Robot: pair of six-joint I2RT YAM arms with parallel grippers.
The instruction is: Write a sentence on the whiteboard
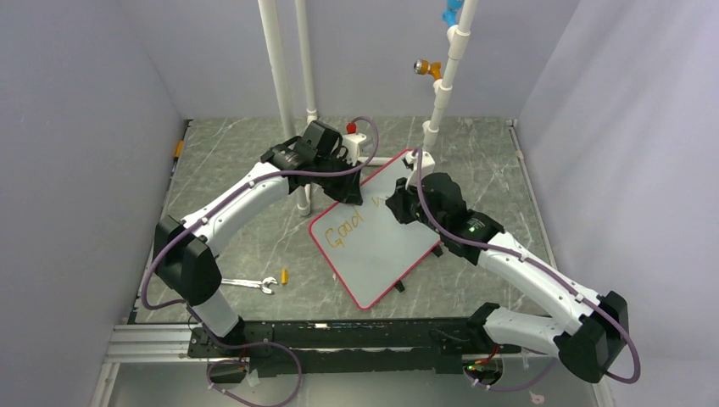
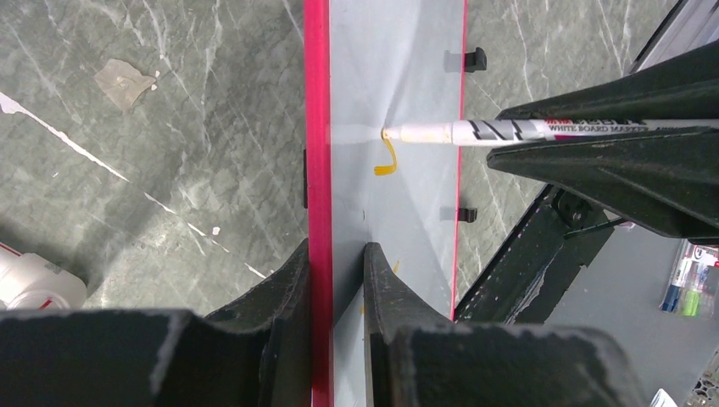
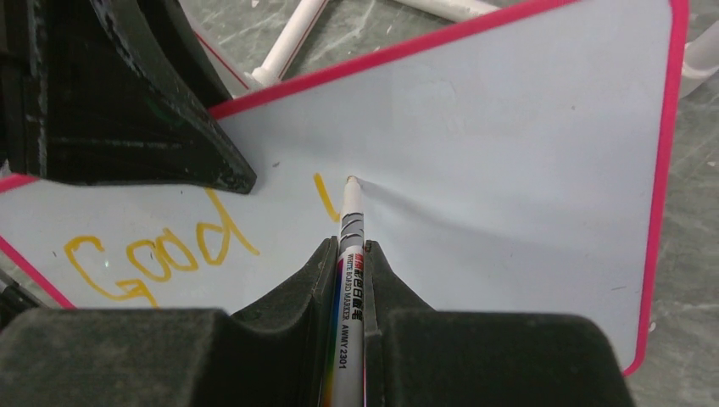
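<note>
The whiteboard (image 1: 381, 263), pale with a red-pink rim, lies tilted on the marble table. My left gripper (image 1: 350, 197) is shut on its far-left edge; in the left wrist view the left gripper (image 2: 335, 254) clamps the rim (image 2: 317, 127). My right gripper (image 3: 349, 246) is shut on a white marker (image 3: 351, 216), whose tip touches the board. The sentence (image 3: 161, 254) reads "Good" in orange-yellow, followed by one short stroke (image 3: 322, 197) beside the tip. That stroke (image 2: 387, 161) and the marker (image 2: 509, 131) also show in the left wrist view.
A wrench (image 1: 250, 284) and a small orange piece (image 1: 285, 275) lie left of the board. White pipes (image 1: 280, 76) stand at the back, one close to the left arm. Spare markers (image 2: 687, 280) lie beyond the table's front edge. Grey walls enclose the table.
</note>
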